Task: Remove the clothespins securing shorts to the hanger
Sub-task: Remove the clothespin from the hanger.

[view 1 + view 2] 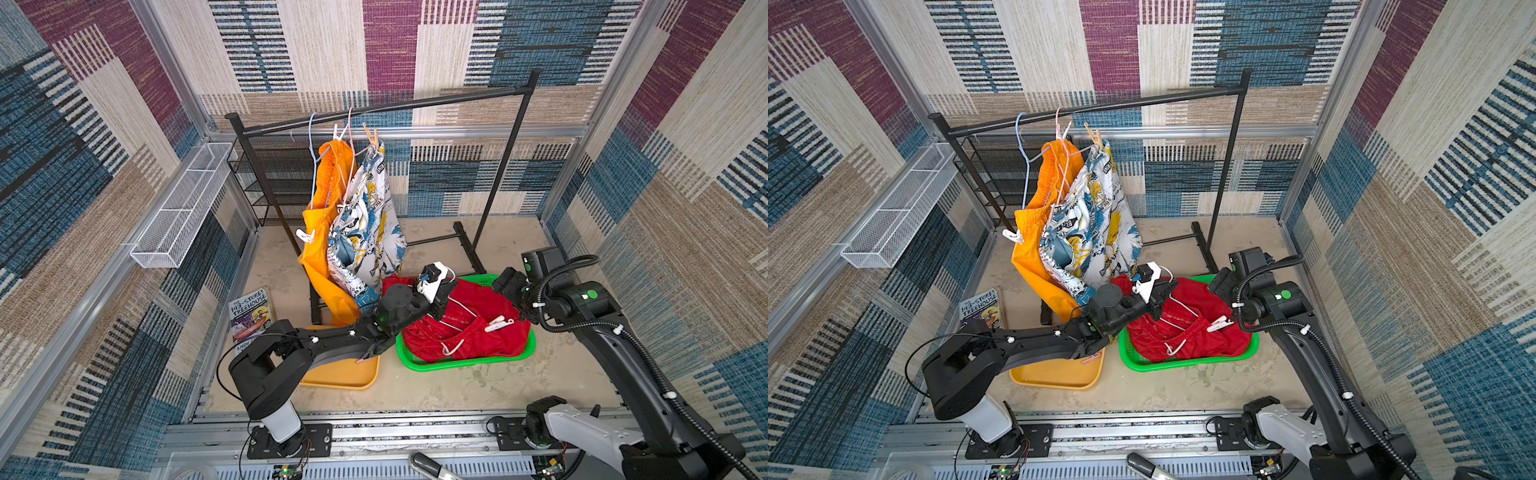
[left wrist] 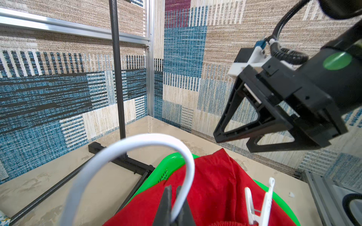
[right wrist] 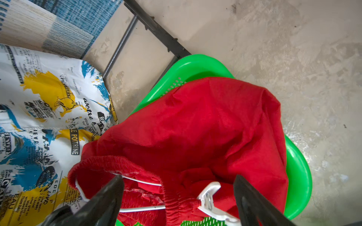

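Red shorts lie in a green basket with a white hanger still in the waistband. My left gripper is shut on the hanger's hook. One white clothespin grips the red waistband. My right gripper hovers open just above it, its fingers to either side and not touching. Orange shorts and printed shorts hang from the rack. They are pegged by a white clothespin and tan clothespins.
A yellow tray holding a pink peg sits under my left arm. A book lies at the left. The rack's black foot runs behind the basket. A white wire shelf hangs on the left wall.
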`<control>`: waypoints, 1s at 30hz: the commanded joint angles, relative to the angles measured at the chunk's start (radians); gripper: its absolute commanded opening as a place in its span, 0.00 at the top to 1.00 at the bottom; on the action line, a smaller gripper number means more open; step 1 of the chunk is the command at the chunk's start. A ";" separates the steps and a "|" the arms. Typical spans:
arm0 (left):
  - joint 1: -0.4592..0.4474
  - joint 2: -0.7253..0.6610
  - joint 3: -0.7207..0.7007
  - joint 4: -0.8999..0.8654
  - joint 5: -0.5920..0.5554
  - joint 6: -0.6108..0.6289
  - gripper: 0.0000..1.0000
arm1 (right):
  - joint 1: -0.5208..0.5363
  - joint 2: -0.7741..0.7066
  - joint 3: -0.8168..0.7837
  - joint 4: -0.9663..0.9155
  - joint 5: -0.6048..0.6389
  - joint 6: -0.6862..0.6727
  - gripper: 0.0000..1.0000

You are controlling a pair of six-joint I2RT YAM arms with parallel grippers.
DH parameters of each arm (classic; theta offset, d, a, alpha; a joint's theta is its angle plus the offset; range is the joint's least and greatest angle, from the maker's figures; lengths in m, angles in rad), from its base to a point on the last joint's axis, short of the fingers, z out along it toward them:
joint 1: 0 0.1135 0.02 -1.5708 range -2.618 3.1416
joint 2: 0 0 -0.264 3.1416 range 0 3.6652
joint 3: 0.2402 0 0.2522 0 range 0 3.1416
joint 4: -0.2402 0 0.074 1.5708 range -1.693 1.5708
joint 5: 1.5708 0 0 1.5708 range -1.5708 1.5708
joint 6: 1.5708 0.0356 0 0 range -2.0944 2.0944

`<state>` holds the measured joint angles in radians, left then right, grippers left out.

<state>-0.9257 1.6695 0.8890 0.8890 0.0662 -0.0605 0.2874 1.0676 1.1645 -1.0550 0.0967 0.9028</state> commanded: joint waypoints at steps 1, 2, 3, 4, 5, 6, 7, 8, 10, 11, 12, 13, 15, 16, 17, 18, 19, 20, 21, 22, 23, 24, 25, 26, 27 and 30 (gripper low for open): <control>0.001 -0.007 -0.024 0.072 0.033 -0.050 1.00 | -0.005 0.012 -0.035 0.020 -0.019 0.003 0.11; 0.001 -0.011 -0.028 0.074 0.034 -0.050 1.00 | -0.009 0.022 -0.045 0.037 -0.025 -0.010 0.11; 0.001 -0.014 -0.033 0.076 0.035 -0.050 1.00 | -0.018 0.032 -0.055 0.054 -0.037 -0.027 0.11; 0.000 -0.016 -0.036 0.079 0.037 -0.048 1.00 | -0.023 0.045 -0.063 0.070 -0.048 -0.042 0.11; 0.001 -0.020 -0.040 0.080 0.037 -0.047 1.00 | -0.031 0.058 -0.067 0.088 -0.061 -0.061 0.11; 0.001 -0.023 -0.045 0.082 0.039 -0.047 1.00 | -0.039 0.071 -0.070 0.105 -0.075 -0.083 0.11; 0.000 -0.025 -0.044 0.081 0.040 -0.045 1.00 | -0.043 0.077 -0.074 0.122 -0.086 -0.099 0.11; 0.001 -0.026 -0.045 0.082 0.040 -0.047 1.00 | -0.048 0.082 -0.078 0.135 -0.089 -0.109 0.11; 0.001 -0.024 -0.040 0.078 0.040 -0.050 1.00 | -0.054 0.088 -0.089 0.154 -0.108 -0.131 0.12; 0.000 -0.021 -0.035 0.071 0.038 -0.051 1.00 | -0.053 0.084 -0.094 0.159 -0.117 -0.137 0.12; 0.001 -0.018 -0.029 0.063 0.033 -0.055 1.00 | -0.054 0.075 -0.098 0.160 -0.123 -0.137 0.12; 0.001 -0.015 -0.024 0.060 0.029 -0.057 1.00 | -0.053 0.064 -0.104 0.163 -0.127 -0.139 0.12; 0.000 -0.005 -0.012 0.057 0.018 -0.064 1.00 | -0.054 0.022 -0.123 0.173 -0.136 -0.141 0.12; 0.000 0.001 -0.008 0.056 0.015 -0.068 1.00 | -0.053 0.000 -0.134 0.182 -0.147 -0.144 0.12; 0.001 0.006 0.000 0.053 0.012 -0.071 1.00 | -0.053 -0.027 -0.147 0.195 -0.161 -0.149 0.12; 0.001 0.012 0.008 0.045 0.011 -0.071 1.00 | -0.053 -0.051 -0.163 0.209 -0.181 -0.157 0.13; 0.002 0.016 0.019 0.032 0.006 -0.071 1.00 | -0.054 -0.070 -0.170 0.214 -0.187 -0.157 0.13; 0.002 0.023 0.031 0.017 -0.001 -0.071 1.00 | -0.053 -0.087 -0.177 0.217 -0.199 -0.162 0.13; 0.002 0.027 0.037 0.013 -0.004 -0.072 1.00 | -0.054 -0.103 -0.184 0.226 -0.213 -0.171 0.13; 0.003 0.034 0.042 0.010 -0.007 -0.074 1.00 | -0.053 -0.114 -0.188 0.221 -0.219 -0.171 0.14; 0.004 0.039 0.051 -0.001 -0.015 -0.079 1.00 | -0.053 -0.126 -0.187 0.219 -0.229 -0.175 0.14; 0.006 0.044 0.062 -0.013 -0.015 -0.082 1.00 | -0.052 -0.139 -0.192 0.223 -0.242 -0.181 0.14; 0.008 0.049 0.069 -0.016 -0.013 -0.086 1.00 | -0.052 -0.149 -0.196 0.221 -0.248 -0.179 0.14; 0.009 0.056 0.075 -0.017 -0.016 -0.090 1.00 | -0.051 -0.161 -0.197 0.219 -0.254 -0.179 0.14; 0.010 0.060 0.083 -0.024 -0.016 -0.093 1.00 | -0.052 -0.173 -0.202 0.222 -0.263 -0.184 0.14; 0.015 0.080 0.110 -0.045 -0.019 -0.100 1.00 | -0.051 -0.197 -0.203 0.214 -0.278 -0.191 0.14</control>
<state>-0.9146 1.7370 0.9794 0.8715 0.0586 -0.1081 0.2356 0.8837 0.9623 -0.8677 -0.1471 0.7277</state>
